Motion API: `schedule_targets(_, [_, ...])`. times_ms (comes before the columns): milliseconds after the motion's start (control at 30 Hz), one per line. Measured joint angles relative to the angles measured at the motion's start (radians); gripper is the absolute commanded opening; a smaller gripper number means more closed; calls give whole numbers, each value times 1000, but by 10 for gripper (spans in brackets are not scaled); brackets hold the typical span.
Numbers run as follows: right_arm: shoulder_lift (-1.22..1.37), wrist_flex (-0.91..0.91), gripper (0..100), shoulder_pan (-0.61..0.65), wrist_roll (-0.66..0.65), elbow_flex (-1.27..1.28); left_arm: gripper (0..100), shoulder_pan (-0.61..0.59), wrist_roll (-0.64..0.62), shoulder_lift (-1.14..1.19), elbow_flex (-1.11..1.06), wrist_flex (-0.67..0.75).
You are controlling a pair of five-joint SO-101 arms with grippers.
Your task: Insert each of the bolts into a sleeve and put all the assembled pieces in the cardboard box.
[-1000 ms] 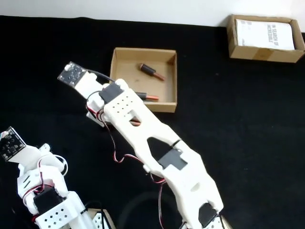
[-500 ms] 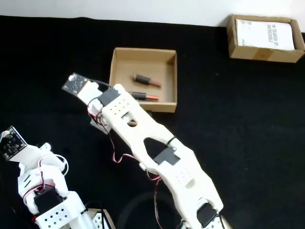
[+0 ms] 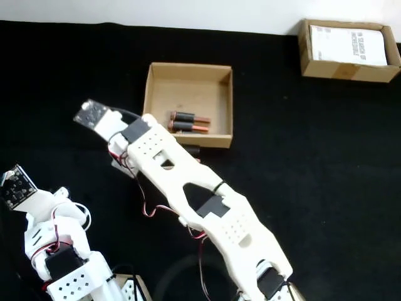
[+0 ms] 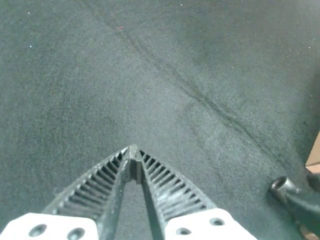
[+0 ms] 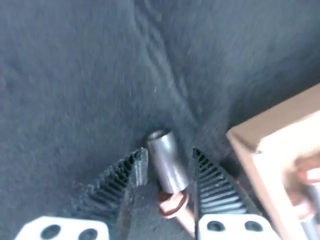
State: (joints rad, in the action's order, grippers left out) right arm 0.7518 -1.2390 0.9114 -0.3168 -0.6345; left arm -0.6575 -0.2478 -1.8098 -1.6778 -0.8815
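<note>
**Right gripper (image 5: 170,154):** I have its jaws apart astride a steel sleeve (image 5: 167,167) with a copper bolt lying at its end (image 5: 172,204). I judge the piece not yet clamped. It lies on the desk just outside the near wall of the cardboard box (image 3: 216,141), not yet ready to be lifted in beside two assembled pieces (image 3: 188,123).

**Left gripper (image 4: 132,152):** closed on nothing, parked by the desk's near left corner, clear of the work.

**Setting:** black cloth (image 3: 313,157) covers the desk. A white wall (image 3: 188,9) runs along its far edge, and a second box (image 3: 344,72) sits at the far right corner.

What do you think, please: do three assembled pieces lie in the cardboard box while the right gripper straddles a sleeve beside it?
Not quite: the high view shows two assembled pieces in the cardboard box; the right gripper does straddle a sleeve beside it.
</note>
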Motion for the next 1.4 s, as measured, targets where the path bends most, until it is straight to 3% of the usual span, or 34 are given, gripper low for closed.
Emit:
schedule_targets(300, [98,2,126,-15,0,-8,10,0,0,0,0,0])
schedule_targets(367, [114,2,98,-21,0,-17,10,0,0,0,0,0])
schedule_targets(433, [127,2,7,-26,0,-26,10,0,0,0,0,0])
schedule_targets(667, [150,2,8,-64,3,-54,10,0,0,0,0,0])
schedule_targets(867, [133,-175,8,-86,5,-221,10,6,0,0,0,0])
schedule_targets(1167, [-109,-496,7,-141,210,-624,10,87,0,0,0,0])
schedule_targets(1300, [-256,-512,6,-224,292,-646,10,137,14,0,0,-43])
schedule_targets(1400, [-408,-514,6,-292,331,-559,10,175,114,0,0,-97])
